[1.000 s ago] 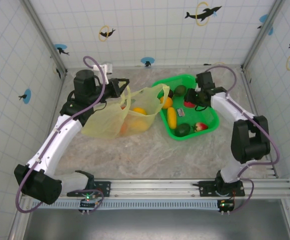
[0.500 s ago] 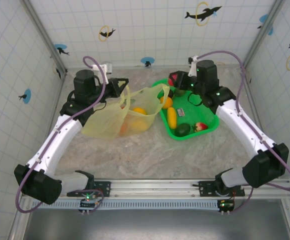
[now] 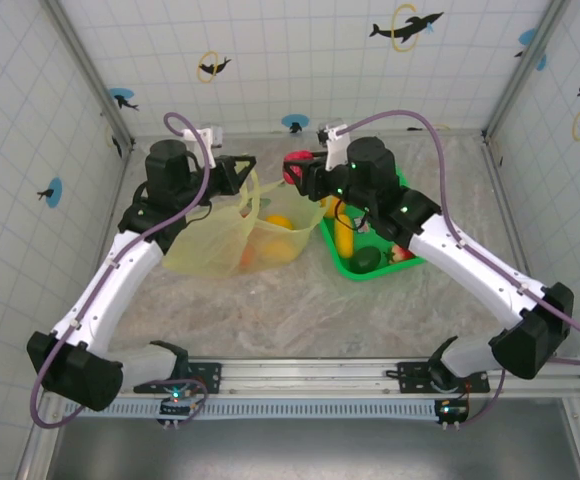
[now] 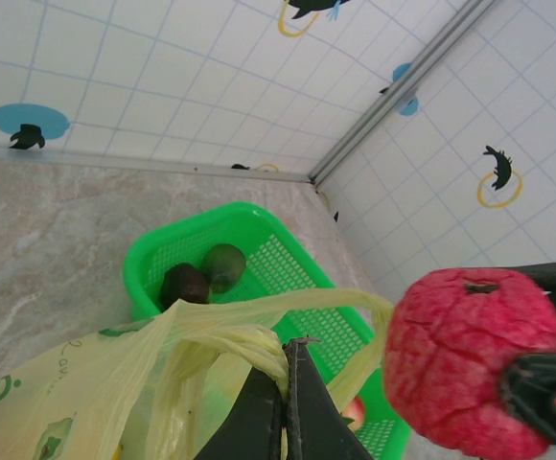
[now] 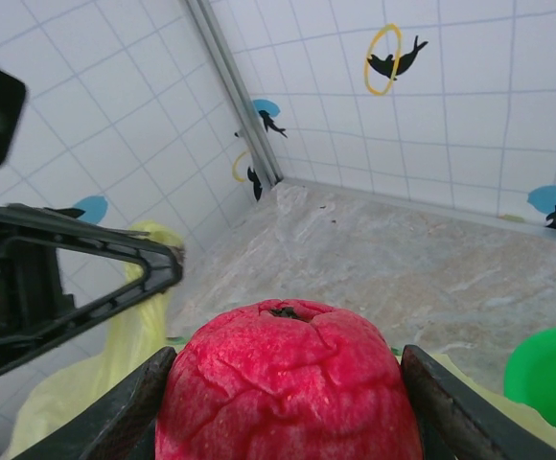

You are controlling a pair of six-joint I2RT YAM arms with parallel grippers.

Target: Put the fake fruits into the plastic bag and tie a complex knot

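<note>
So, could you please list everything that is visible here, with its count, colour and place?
plastic bag: one, pale yellow, on the table left of centre
orange fruits: at least two, orange, inside the bag
green basket: one, bright green, right of the bag
yellow fruit: one, yellow, in the basket
dark green fruits: three seen, dark green, in the basket
red fruit: one, red, in the air beside the bag's rim
table: one, grey marble
left pincer: shut on the bag's handle
right pincer: shut on the red fruit
</note>
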